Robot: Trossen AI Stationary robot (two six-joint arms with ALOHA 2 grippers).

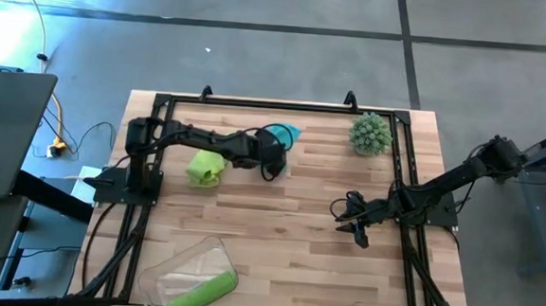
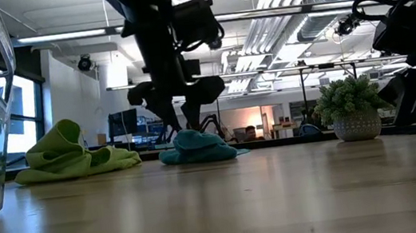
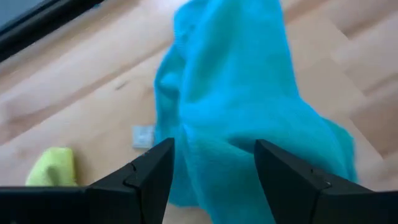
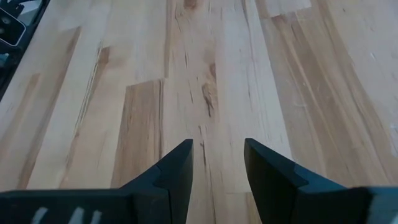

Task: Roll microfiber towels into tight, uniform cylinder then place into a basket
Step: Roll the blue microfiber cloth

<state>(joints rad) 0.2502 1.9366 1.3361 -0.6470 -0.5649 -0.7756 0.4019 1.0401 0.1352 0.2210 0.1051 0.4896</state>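
The teal blue towel (image 1: 284, 133) lies crumpled on the table at the far middle and fills the left wrist view (image 3: 236, 112). My left gripper (image 1: 275, 150) is open and low over it, its two fingers standing on either side of the towel's near part (image 3: 214, 168). One lime green towel (image 1: 206, 168) lies crumpled on the table to the left of it (image 2: 76, 156). Another lime green towel (image 1: 203, 294) lies rolled up in the clear basket (image 1: 176, 266) at the near left. My right gripper (image 1: 354, 224) is open and empty over bare wood (image 4: 217, 155). My left gripper comes at the teal towel slanting down from the table's left. Its open fingers (image 3: 149, 174) stand on either side of the towel's raised near part (image 3: 214, 155). I cannot tell whether they touch the cloth. The towel rests on the table.
A spiky grey-green ball in a small pot (image 1: 370, 133) stands at the far right. A black frame (image 1: 257, 103) runs along the table's far edge and sides. Bare wood lies between the two grippers and toward the near edge.
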